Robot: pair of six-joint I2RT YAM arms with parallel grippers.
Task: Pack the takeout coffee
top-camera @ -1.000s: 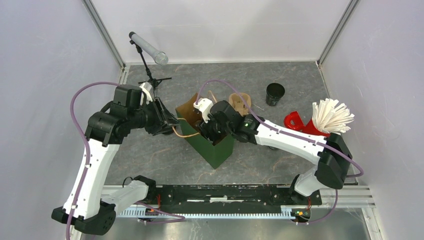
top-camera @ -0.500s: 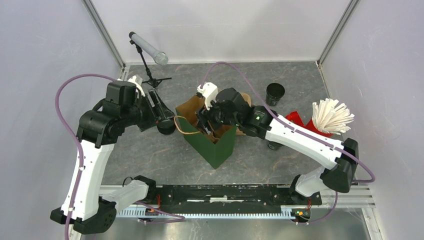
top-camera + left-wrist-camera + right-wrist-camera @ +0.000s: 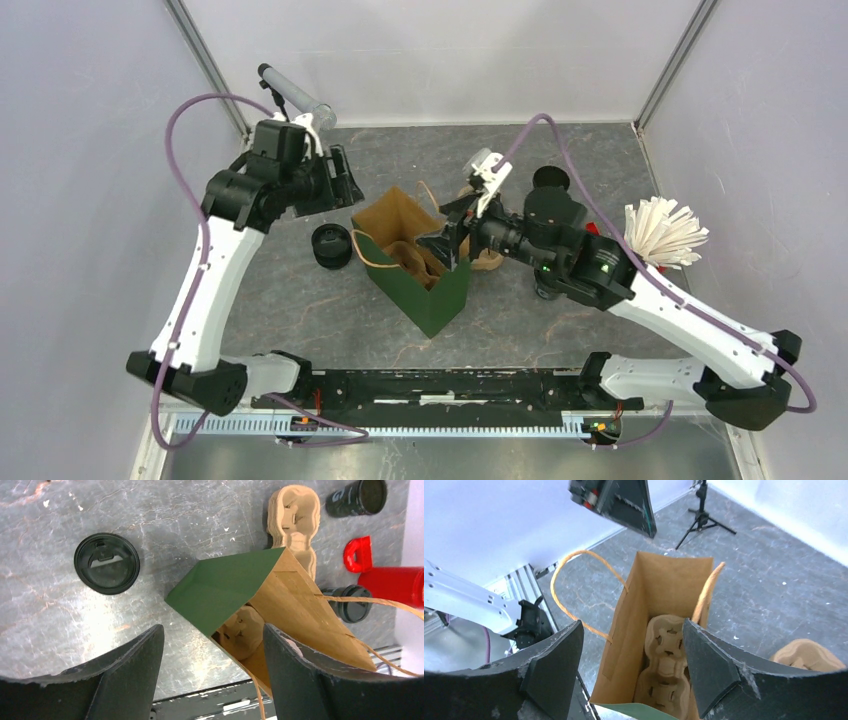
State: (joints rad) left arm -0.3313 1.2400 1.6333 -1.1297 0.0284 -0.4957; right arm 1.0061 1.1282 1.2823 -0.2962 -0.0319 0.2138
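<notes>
The takeout coffee (image 3: pixel 351 608) stands on the table (image 3: pixel 45 510) outside the paper bag (image 3: pixel 225 585), just beside the red holder (image 3: pixel 385 582). As far as the slanted view shows, it is upright, with its long axis vertical and its sip lid up. A cup tray (image 3: pixel 666 665) already lies in the bag, so I judge the bag ready and the coffee not yet picked up or packed; the left gripper (image 3: pixel 212 635) and right gripper (image 3: pixel 631 625) hang near the bag, jaws spread and holding nothing.
</notes>
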